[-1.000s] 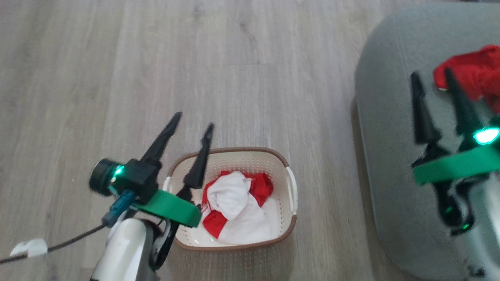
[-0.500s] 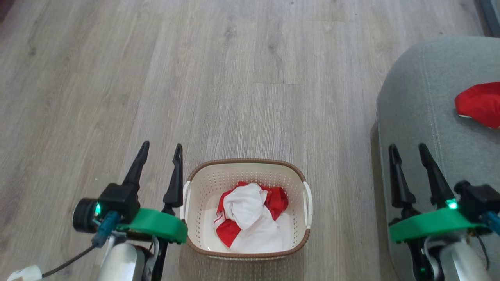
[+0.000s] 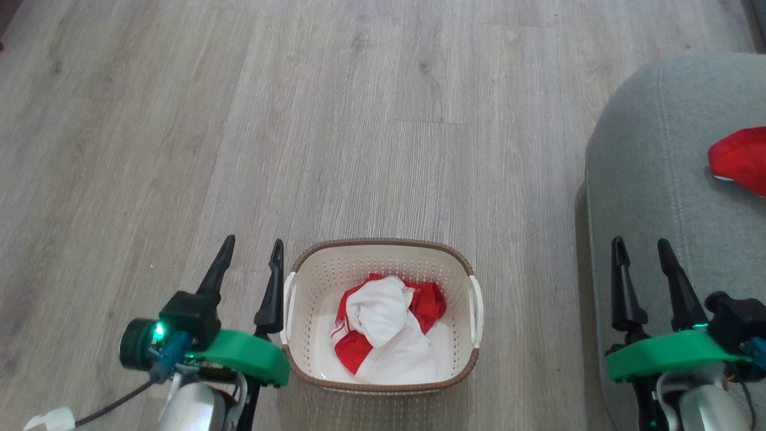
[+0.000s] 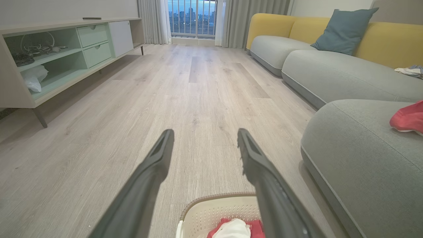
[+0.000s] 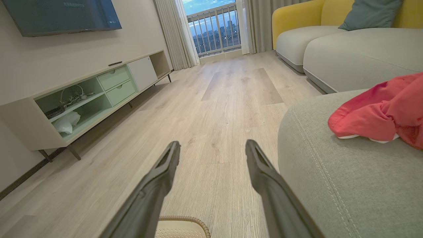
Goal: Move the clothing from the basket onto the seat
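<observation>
The cream basket [image 3: 461,269] with a brown rim stands on the wood floor and holds a crumpled red and white garment [image 3: 386,326]. Its rim also shows in the left wrist view [image 4: 211,201] and the right wrist view [image 5: 185,219]. A second red garment [image 3: 739,158] lies on the grey seat [image 3: 646,173] at the right, also seen on the seat [image 5: 330,172] as a red heap [image 5: 376,112]. My left gripper [image 3: 251,254] stands open just left of the basket, with nothing in it. Over the seat's near edge my right gripper [image 3: 640,251] is open and empty too.
Wood floor [image 3: 335,120] stretches ahead of the basket. A low TV cabinet [image 4: 59,53] lines the left wall. A yellow-backed grey sofa [image 4: 330,69] with a blue cushion [image 4: 343,29] runs along the right, beyond the seat.
The head camera has swung so the basket sits centred. Both arms have drawn back to the lower corners; the right gripper has left the red garment lying on the seat. Both stay open.
</observation>
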